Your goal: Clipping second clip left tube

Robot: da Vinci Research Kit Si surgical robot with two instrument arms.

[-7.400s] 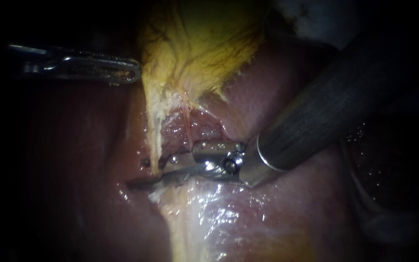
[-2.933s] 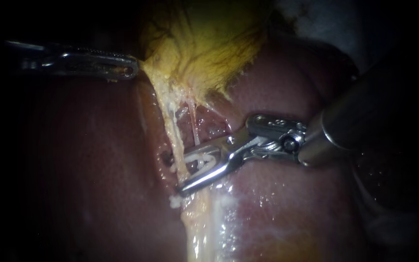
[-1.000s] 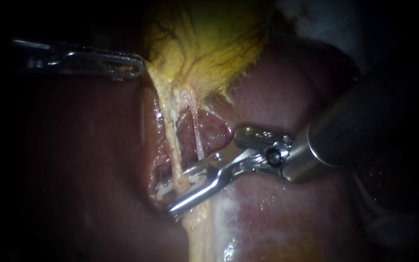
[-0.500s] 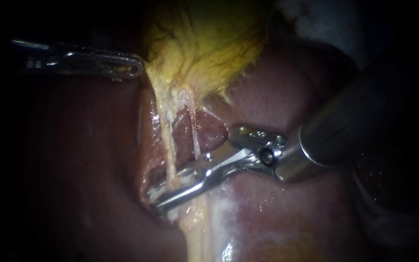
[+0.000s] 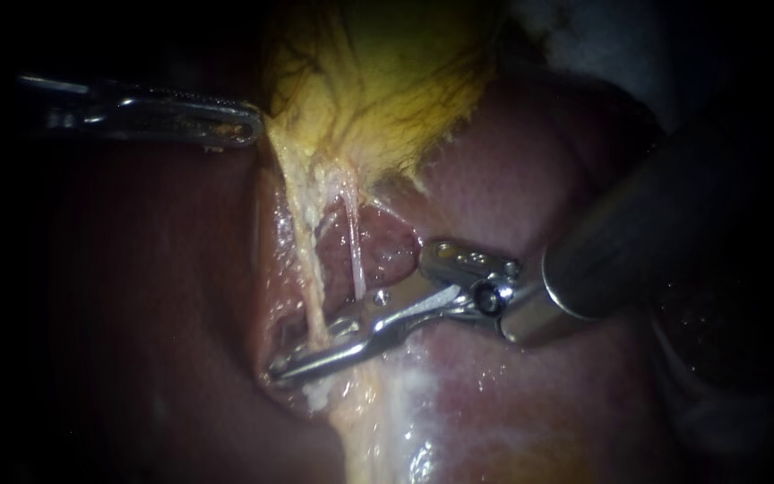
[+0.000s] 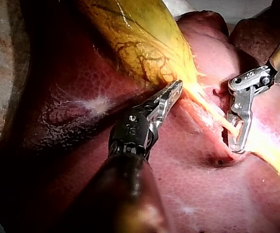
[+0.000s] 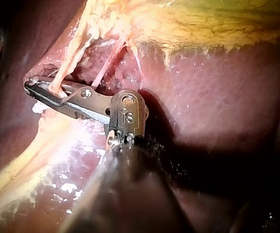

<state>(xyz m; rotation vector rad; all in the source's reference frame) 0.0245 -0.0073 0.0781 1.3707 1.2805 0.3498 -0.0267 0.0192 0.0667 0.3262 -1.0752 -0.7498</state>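
Left tube (image 5: 308,269) – the thicker, yellowish of two strands we count running down from the gallbladder (image 5: 378,81) to the liver (image 5: 512,179). It sits to the left of its neighbour in the endoscope view, low in the hollow between the two organs. The right tube (image 5: 354,260) is thin and pale, just beside it and apart from it along most of its length.

Two tools in view. Our right tool (image 5: 275,369) comes in from the upper right. Its long jaws are narrow and closed across the left tube near its lower end, one jaw on each side. The right tube passes just behind the upper jaw, and we cannot tell whether the two touch.

Our left tool (image 5: 248,134) lies level, its jaws together and pinching the gallbladder's lower edge. The left wrist view shows that edge drawn taut at the tip.

One gallbladder, one liver.

Hard to make out: a white fleck (image 5: 318,392) just below the right tool's jaw tips – clip or fat, we cannot say. Anything held inside those jaws is hidden by the metal. Both shafts fade into darkness toward the edges of the endoscope view.
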